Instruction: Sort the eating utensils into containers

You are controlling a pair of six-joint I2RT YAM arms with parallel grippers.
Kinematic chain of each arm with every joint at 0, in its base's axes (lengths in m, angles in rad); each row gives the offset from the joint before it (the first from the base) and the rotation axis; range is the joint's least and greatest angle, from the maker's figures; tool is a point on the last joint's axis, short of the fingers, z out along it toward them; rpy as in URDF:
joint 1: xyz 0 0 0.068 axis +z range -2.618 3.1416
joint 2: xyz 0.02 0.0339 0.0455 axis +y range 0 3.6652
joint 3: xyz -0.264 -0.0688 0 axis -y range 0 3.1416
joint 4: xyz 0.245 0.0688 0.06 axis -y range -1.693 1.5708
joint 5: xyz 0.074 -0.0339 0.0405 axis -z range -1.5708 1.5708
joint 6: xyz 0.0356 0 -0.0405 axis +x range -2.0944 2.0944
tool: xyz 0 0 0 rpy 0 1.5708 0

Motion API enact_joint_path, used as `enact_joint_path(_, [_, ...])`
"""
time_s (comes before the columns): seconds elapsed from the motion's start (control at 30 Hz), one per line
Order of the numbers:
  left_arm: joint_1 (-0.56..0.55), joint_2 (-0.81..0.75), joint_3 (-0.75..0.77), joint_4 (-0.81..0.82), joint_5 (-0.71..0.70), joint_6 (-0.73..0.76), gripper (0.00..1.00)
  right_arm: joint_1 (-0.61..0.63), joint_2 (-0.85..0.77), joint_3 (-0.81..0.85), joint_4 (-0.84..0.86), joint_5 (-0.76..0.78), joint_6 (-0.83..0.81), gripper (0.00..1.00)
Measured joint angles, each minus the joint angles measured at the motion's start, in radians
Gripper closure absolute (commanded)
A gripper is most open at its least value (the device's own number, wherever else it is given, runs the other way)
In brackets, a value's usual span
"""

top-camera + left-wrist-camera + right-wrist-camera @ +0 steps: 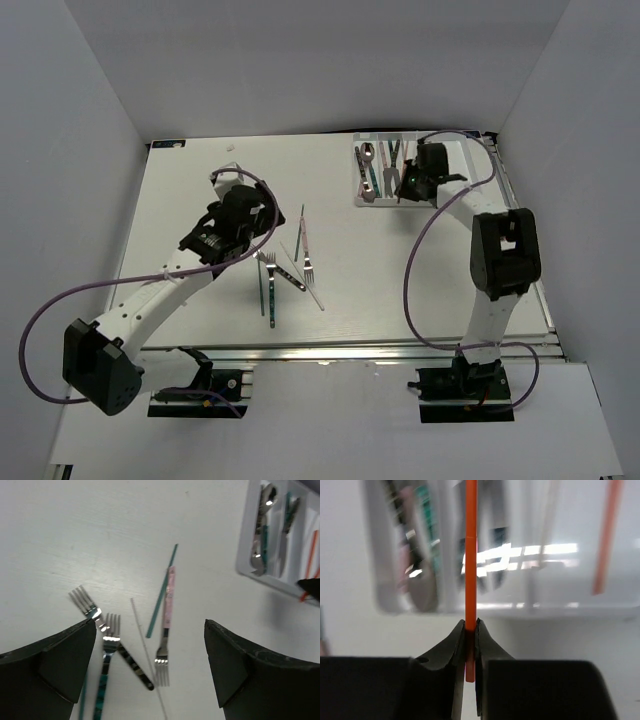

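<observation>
Loose utensils lie mid-table: a pink-handled fork [169, 600], a teal-handled fork [107, 652], a dark-handled fork [90, 608], a teal chopstick [162, 590] and a pale chopstick [144, 647]. My left gripper [150, 623] hangs open above them, holding nothing; in the top view it [262, 230] is just left of the pile [285, 270]. My right gripper [471, 626] is shut on an orange chopstick [471, 555] at the near end of the white tray [520, 611]. The tray [361, 198] holds spoons, knives, a second orange chopstick [606, 540] and a pale one [547, 525].
White walls enclose the table on three sides. The tray stands at the back right, close to the right arm's elbow [505, 250]. Purple cables loop beside both arms.
</observation>
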Motion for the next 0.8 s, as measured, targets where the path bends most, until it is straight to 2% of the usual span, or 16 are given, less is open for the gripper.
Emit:
enact_joint_path(0.2, [0.000, -0.005, -0.058, -0.084, -0.029, 0.085, 0.02, -0.116, 0.238, 0.330, -0.171, 0.149, -0.106, 1.00])
enact_joint_path(0.47, [0.000, 0.019, -0.087, -0.126, -0.034, 0.152, 0.02, -0.133, 0.493, 0.731, -0.290, 0.204, -0.201, 1.00])
enact_joint_path(0.53, [0.000, 0.019, -0.089, -0.132, -0.033, 0.160, 0.02, -0.140, 0.526, 0.777, -0.301, 0.199, -0.204, 0.97])
enact_joint_path(0.73, [0.000, 0.019, -0.097, -0.137, -0.033, 0.174, 0.02, -0.171, 0.563, 0.792, -0.298, 0.144, -0.220, 0.98])
enact_joint_path(0.77, [0.000, 0.019, -0.099, -0.139, -0.032, 0.175, 0.02, -0.175, 0.571, 0.797, -0.296, 0.138, -0.223, 0.97])
enact_joint_path(0.8, [0.000, 0.019, -0.102, -0.139, -0.032, 0.177, 0.02, -0.179, 0.576, 0.798, -0.294, 0.132, -0.224, 0.91])
